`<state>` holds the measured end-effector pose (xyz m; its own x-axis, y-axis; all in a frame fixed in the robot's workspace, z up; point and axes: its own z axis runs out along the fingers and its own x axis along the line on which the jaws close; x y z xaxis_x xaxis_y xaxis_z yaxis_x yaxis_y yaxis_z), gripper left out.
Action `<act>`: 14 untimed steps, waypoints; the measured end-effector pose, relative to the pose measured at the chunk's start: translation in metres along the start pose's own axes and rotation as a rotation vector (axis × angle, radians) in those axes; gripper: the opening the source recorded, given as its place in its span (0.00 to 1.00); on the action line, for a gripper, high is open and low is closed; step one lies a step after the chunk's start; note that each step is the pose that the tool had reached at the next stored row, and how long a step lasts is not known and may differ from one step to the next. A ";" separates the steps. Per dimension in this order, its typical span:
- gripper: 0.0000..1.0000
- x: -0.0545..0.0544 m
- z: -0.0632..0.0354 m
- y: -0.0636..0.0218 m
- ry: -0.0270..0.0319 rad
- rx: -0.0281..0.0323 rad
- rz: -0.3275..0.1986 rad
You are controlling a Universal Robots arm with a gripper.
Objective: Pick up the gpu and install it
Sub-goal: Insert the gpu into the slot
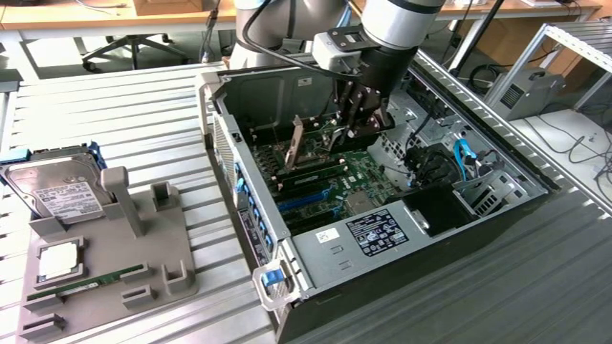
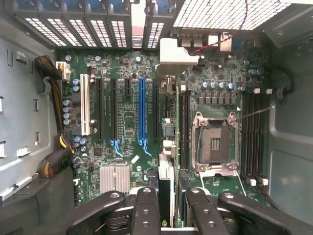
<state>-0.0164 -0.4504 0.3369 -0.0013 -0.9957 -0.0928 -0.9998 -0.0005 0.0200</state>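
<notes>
Though hand-held (image 1: pixel 359 122), gpu (image 2: pixel 166 181) half hidden

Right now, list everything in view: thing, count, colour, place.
PC case: one, black and grey, lying open on the slatted table.
Motherboard: one, green, inside the case; one blue slot, one white slot, several black ones, CPU socket empty.
GPU: one, silver bracket showing, held upright in the gripper above the motherboard.
Parts holder: one, grey, on the table at the exterior view's left.
Hard drive: one, silver with white label, leaning in the holder.
CPU: one, silver, flat on the holder.
RAM stick: one, green, lying in the holder's front.
Office chair: one, black, background.
Arm: one, silver and black.
Gripper: one, black, closed on the GPU inside the case.
</notes>
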 end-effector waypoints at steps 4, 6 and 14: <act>0.26 0.001 0.0005 0.0029 0.0000 -0.0001 0.000; 0.26 0.001 0.0007 0.0040 0.0001 0.0000 0.000; 0.26 0.003 0.0015 0.0086 0.0000 -0.0001 -0.001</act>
<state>-0.0250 -0.4529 0.3353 -0.0008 -0.9957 -0.0928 -0.9998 -0.0010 0.0201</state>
